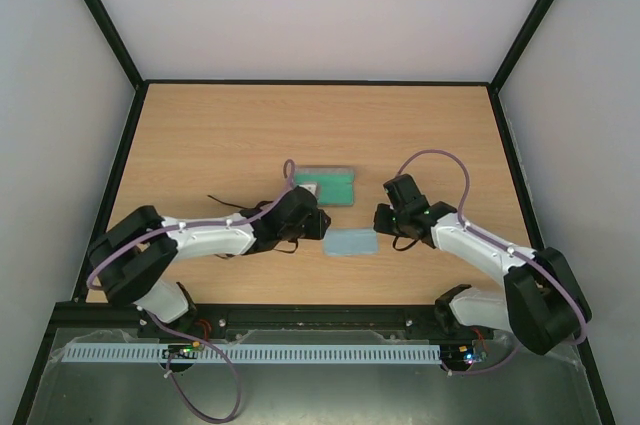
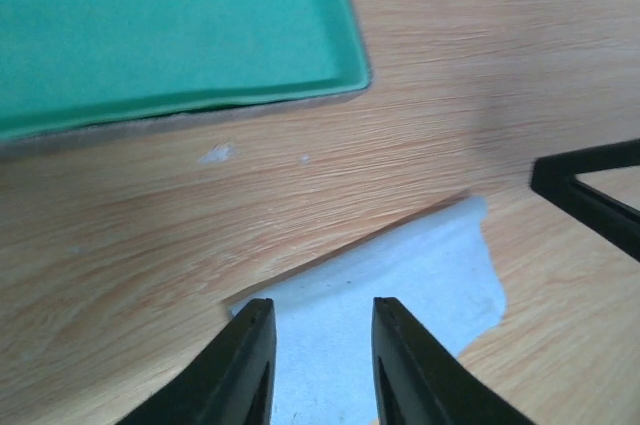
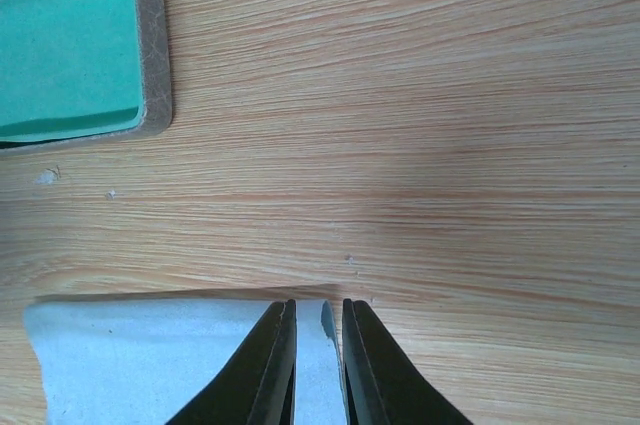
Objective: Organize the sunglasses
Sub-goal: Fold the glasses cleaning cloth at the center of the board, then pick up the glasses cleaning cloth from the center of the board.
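Note:
The sunglasses are mostly hidden: only thin dark wire pieces (image 1: 222, 202) show beside and under my left forearm, and neither wrist view shows them. The grey case (image 1: 326, 185) lies open, green lining up; it also shows in the left wrist view (image 2: 170, 35) and the right wrist view (image 3: 70, 45). The light blue cloth (image 1: 350, 243) lies in front of it. My left gripper (image 1: 320, 226) is open low over the cloth's left edge (image 2: 400, 275), its fingers (image 2: 318, 310) apart. My right gripper (image 1: 384, 224) is closed to a narrow gap (image 3: 318, 307) on the cloth's raised right edge (image 3: 150, 355).
The wooden table (image 1: 220, 135) has black rails along its edges and white walls around it. In the left wrist view the right gripper's black finger (image 2: 590, 195) shows just past the cloth. The two grippers are close together over the cloth.

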You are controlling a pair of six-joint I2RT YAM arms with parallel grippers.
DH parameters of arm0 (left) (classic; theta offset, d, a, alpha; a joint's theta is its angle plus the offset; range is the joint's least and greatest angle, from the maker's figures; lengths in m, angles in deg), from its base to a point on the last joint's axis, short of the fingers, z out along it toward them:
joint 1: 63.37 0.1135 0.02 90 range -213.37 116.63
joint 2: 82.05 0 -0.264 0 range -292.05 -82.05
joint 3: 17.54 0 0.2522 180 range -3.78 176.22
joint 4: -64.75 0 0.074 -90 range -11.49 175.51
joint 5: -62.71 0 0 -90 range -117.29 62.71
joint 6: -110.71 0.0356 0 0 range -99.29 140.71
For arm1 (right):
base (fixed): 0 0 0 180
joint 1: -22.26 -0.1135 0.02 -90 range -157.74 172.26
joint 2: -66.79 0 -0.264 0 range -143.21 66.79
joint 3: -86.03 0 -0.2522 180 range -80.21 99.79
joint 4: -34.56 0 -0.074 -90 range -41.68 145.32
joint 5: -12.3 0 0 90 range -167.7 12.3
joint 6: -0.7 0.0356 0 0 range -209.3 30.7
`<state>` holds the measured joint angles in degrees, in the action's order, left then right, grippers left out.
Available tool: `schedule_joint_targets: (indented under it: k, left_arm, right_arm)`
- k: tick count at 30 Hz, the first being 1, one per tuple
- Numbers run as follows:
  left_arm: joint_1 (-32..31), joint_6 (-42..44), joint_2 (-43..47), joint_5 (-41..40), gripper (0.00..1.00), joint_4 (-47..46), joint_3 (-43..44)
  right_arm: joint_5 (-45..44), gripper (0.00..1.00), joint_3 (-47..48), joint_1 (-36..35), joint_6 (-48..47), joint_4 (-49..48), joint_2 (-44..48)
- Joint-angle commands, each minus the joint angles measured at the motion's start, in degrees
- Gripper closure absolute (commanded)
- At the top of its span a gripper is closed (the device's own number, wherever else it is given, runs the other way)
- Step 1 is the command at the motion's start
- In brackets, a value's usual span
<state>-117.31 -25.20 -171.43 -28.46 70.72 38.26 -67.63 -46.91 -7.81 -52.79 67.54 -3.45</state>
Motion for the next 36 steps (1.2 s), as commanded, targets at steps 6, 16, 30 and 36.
schedule_joint_targets:
  k: [6, 16, 30, 36]
  left_arm:
    - [-0.46, -0.47, 10.00, -0.99, 0.59, 4.84, -1.91]
    - [-0.48, -1.23, 17.59, -1.67, 0.51, 9.17, -6.22]
    - [0.13, -2.40, 22.29, -2.12, 0.42, 19.98, -6.72]
    - [0.08, -2.37, 13.57, 2.13, 0.46, 15.49, -5.84]
  right_arm:
    - [-0.47, 0.85, 2.06, 0.18, 1.95, 4.39, 3.46]
    - [2.03, 0.70, 4.98, 0.18, 3.48, 7.33, 4.99]
    - [1.25, 0.67, 3.08, 0.11, 5.76, 7.63, 2.01]
    - [-0.34, 0.75, 0.12, -0.06, 5.65, 5.92, 0.52]
